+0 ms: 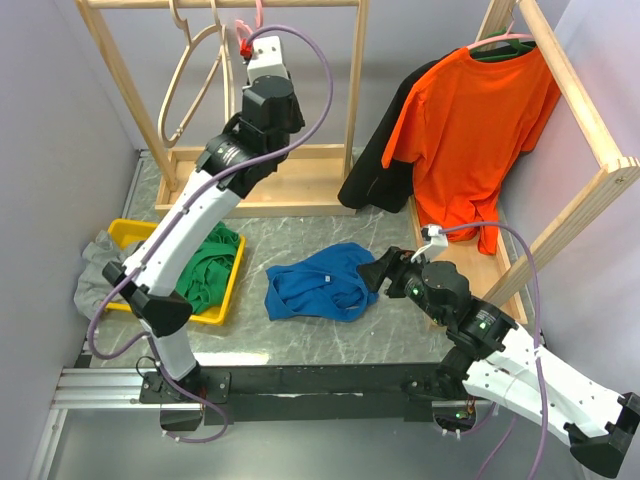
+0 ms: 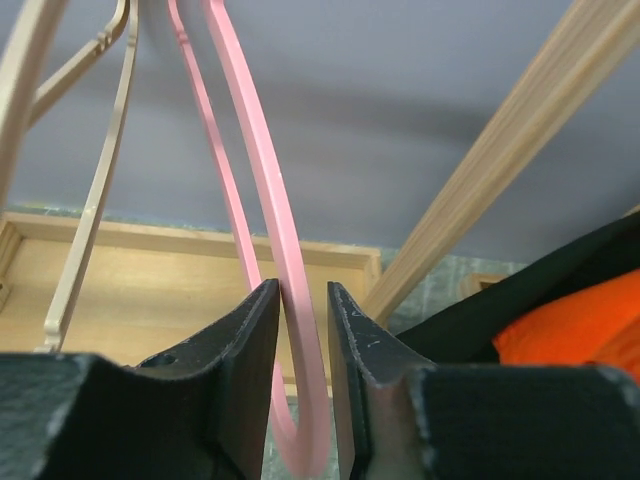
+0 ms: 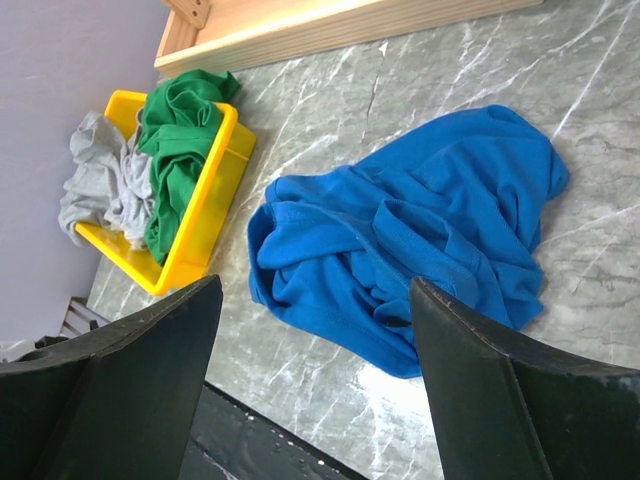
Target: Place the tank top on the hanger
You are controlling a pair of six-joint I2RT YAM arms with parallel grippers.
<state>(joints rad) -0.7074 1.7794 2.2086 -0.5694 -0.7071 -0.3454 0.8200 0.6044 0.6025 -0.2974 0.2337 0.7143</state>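
The left end effector (image 2: 303,292) is straddling the hanger (image 2: 262,170) with narrow jaws; whether it is gripping is unclear. The right end effector (image 3: 315,283) is hovering, spread wide, above the tank top (image 1: 320,282), which is lying crumpled mid-surface (image 1: 300,236).

The left arm (image 1: 195,225) rises from its base at the lower left. Its long white link slopes up and to the right to a bent elbow, and the black wrist above that points away from the bases. The left gripper (image 2: 303,288) is raised high, with its 2 dark fingers (image 2: 245,340) drawn close together on either side of the pink hanger (image 2: 268,180). Whether both pads press on it cannot be told. The right arm (image 1: 520,360) lies low and folded, its forearm reaching up and left from the lower right. The right gripper (image 3: 315,290) tilts downward, its 2 fingers spread wide with nothing between them.
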